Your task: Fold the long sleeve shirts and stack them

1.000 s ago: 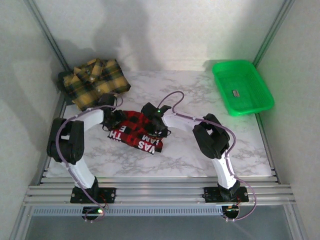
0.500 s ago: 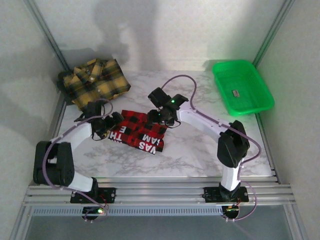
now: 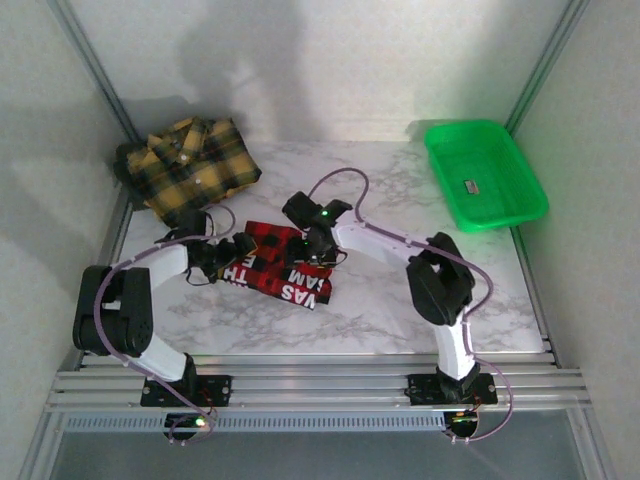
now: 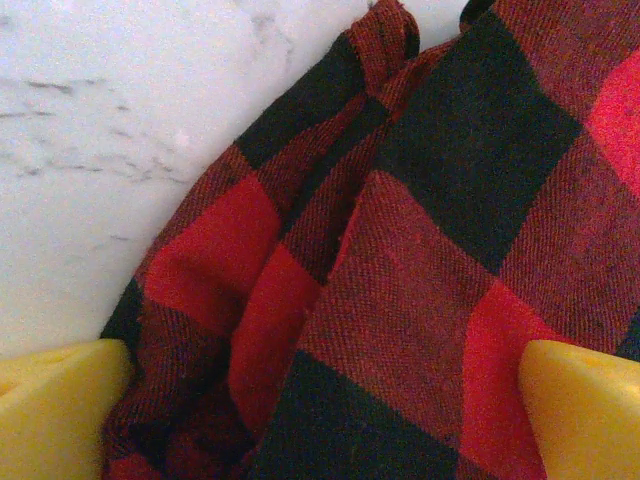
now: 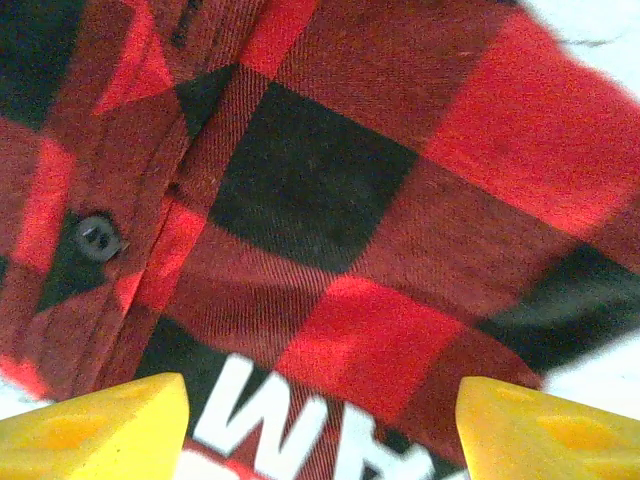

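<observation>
The red-and-black shirt [image 3: 278,266] lies folded small on the marble table, white lettering on its near edge. My left gripper [image 3: 236,249] hovers at its left end, open; its yellow fingertips [image 4: 55,400] stand wide apart over rumpled red cloth [image 4: 400,250]. Over the shirt's right part my right gripper [image 3: 316,251] is also open, with its fingertips [image 5: 545,425] spread above the check and the white letters [image 5: 250,410]. Neither pinches cloth. The yellow-and-black shirt [image 3: 190,166] lies crumpled at the back left corner.
A green plastic tray [image 3: 522,205] sits at the back right with a small object inside. White enclosure walls close in the table on three sides. Bare marble [image 3: 380,310] lies in front of and right of the red shirt.
Both grippers opened wider, the right one from nearly shut. The right gripper rose a little and the left stayed low, both still over the red shirt, which lies about where it was.
</observation>
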You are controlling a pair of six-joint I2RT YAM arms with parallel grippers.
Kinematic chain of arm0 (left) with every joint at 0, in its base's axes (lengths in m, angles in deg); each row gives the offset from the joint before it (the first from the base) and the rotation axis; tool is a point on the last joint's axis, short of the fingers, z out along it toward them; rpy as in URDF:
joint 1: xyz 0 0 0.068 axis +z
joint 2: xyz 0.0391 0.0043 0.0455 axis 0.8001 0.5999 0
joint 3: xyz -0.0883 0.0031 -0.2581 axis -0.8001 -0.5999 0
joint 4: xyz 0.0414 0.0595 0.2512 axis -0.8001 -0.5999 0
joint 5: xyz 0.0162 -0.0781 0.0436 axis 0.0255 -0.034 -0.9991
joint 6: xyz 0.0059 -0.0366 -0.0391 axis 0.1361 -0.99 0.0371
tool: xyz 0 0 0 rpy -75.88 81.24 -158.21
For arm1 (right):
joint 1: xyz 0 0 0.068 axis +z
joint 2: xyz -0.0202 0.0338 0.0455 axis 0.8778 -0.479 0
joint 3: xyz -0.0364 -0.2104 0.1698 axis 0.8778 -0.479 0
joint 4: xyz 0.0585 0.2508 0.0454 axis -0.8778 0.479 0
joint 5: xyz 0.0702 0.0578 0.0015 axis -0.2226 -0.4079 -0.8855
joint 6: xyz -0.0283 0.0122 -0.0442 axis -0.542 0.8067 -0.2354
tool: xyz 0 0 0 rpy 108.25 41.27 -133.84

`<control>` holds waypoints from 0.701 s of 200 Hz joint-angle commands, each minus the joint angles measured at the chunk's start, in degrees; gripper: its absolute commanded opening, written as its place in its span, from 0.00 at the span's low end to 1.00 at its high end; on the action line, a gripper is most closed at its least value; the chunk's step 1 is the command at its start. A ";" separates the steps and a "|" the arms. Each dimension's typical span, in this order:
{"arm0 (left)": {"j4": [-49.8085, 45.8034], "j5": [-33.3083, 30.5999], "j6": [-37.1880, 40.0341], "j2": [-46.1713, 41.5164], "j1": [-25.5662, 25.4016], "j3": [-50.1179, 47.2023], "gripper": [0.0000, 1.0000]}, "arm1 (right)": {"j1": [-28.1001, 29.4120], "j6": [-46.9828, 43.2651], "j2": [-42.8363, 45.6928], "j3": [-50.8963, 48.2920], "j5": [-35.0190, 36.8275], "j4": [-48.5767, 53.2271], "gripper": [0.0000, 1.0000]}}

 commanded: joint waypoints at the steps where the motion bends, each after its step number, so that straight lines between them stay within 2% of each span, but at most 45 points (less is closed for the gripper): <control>1: -2.33 1.36 2.13 3.18 -0.59 -3.19 0.92 | 0.35 0.20 -3.01 3.72 -1.31 1.77 0.72; 41: -2.19 2.12 2.53 2.79 -0.57 -4.43 0.43 | 0.15 1.02 -3.28 2.07 -1.78 0.28 0.72; 64: -2.68 3.01 2.40 1.01 -0.56 -3.74 0.21 | 0.00 1.66 -2.89 0.55 -2.27 -1.10 0.72; 93: -7.04 1.66 3.55 -3.76 -0.50 0.34 0.06 | -0.08 2.58 0.91 -3.68 -1.78 -3.13 0.72; 111: -12.32 -2.97 5.92 -7.88 -0.41 4.35 0.03 | -0.26 1.85 4.88 -6.00 0.23 -2.02 0.73; 131: -18.17 -7.90 8.32 -11.22 -0.41 8.98 0.02 | -0.24 0.83 11.90 -9.54 4.16 -1.41 0.79; 140: -19.89 -10.13 8.89 -12.62 -0.41 11.03 0.01 | -0.25 0.38 15.42 -11.48 6.13 -1.90 0.84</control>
